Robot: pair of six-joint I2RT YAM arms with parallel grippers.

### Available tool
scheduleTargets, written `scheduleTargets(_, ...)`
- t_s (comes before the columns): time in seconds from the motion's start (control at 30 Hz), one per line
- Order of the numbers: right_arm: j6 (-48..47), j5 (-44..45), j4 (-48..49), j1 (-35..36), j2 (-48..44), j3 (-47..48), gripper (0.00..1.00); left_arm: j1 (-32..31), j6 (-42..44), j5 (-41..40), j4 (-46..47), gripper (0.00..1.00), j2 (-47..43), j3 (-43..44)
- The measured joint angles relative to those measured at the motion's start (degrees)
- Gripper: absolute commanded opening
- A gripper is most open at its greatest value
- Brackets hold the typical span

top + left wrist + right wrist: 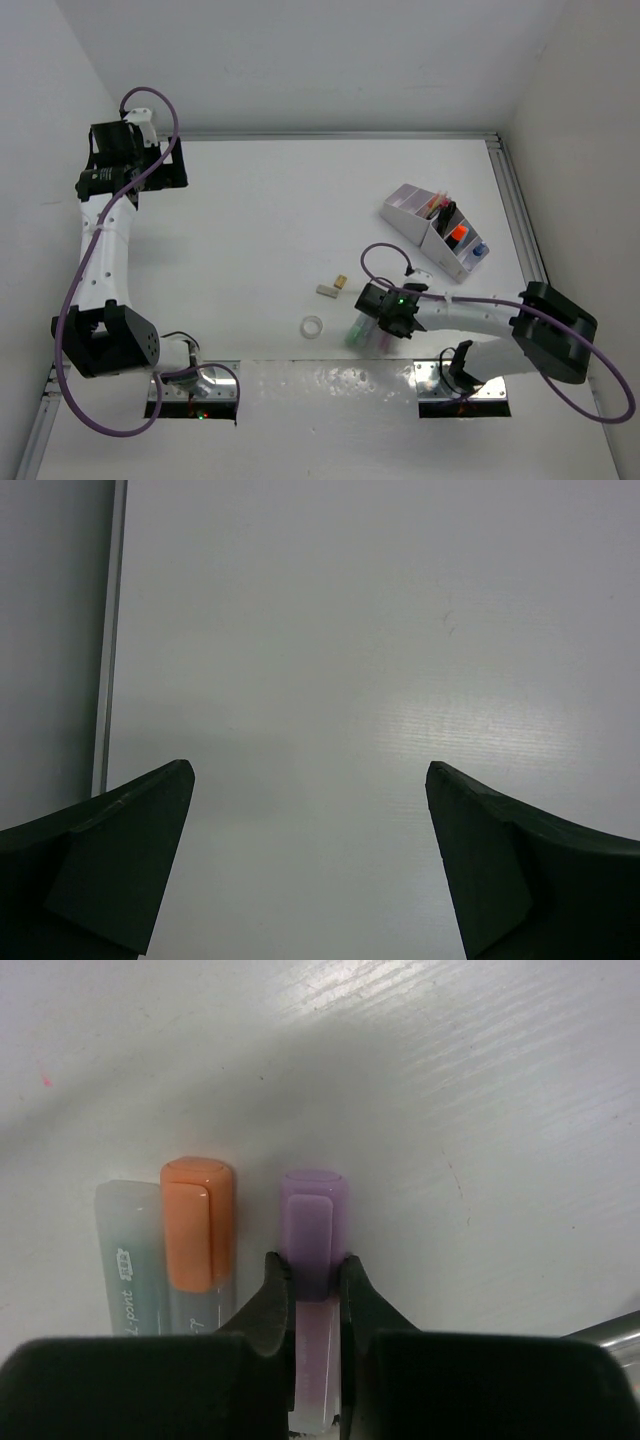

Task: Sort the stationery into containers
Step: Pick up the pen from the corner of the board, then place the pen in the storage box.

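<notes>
Top view of a white bench, read from left to right. At the far left, the left fingers (132, 160) were held spread wide apart, with nothing between them; their wrist camera showed only bare bench (330, 630) and a pale wall.

Near the middle lay two small beige erasers (326, 291), just beside each other. A clear tape ring (312, 326) lay flat a little nearer the arms.

Right of the ring, three stubby highlighters lay side by side, parallel, on the bench. In the right wrist view their long axes ran up the frame, caps pointing away from the camera. The grey-green highlighter (130, 1250) was leftmost, with small white lettering on its barrel ending in "point". The orange highlighter (198, 1225) lay against it. The purple highlighter (315, 1215) lay just apart, to the right.

The right fingers (375, 322) were clamped on the purple highlighter, one pressed to each side of its barrel below the cap. The orange highlighter lay close beside the left-hand finger.

Far right stood the pale desk organizer (405, 203), set at an angle, pens upright in its compartments.
</notes>
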Motion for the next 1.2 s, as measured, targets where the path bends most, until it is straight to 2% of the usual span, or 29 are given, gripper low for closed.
scheduleTargets(0.1, -1.0, 0.5, -1.4, -0.6, -0.4, 0.3, 0.0, 0.0, 0.0, -0.2, 0.0, 1.0, 0.0, 0.0)
scheduleTargets(0.2, -4.3, 3.7, -7.0, -2.1, -1.8, 2.4, 0.0, 0.0, 0.0, -0.3, 0.0, 1.0, 0.0, 0.0)
scheduleTargets(0.37, -16.5, 12.8, -10.6, -8.2, -7.7, 14.8, 0.0, 0.0, 0.0, -0.3, 0.0, 1.0, 0.0, 0.0)
scheduleTargets(0.53, -32.9, 20.3, -1.0, -23.8, -12.7, 21.3, 0.0, 0.0, 0.0, -0.7, -0.1, 1.0, 0.3, 0.2)
scheduleTargets(0.67, -44.2, 22.2, 10.3, -35.9, -13.3, 19.1, 0.0, 0.0, 0.0, -1.2, -0.2, 1.0, 0.6, 0.7)
scheduleTargets(0.77, -49.7, 22.7, 17.0, -41.6, -12.7, 16.5, 0.0, 0.0, 0.0, -1.4, -0.2, 1.0, 0.8, 0.7)
scheduleTargets(0.97, -56.5, 22.8, 28.0, -47.6, -11.7, 13.0, 0.0, 0.0, 0.1, -2.2, -0.2, 1.0, 1.8, 0.7)
scheduleTargets(1.2, -60.0, 23.1, 38.3, -48.1, -11.6, 6.1, 0.0, 0.4, 0.0, -2.1, -0.1, 1.0, 3.5, 0.7)
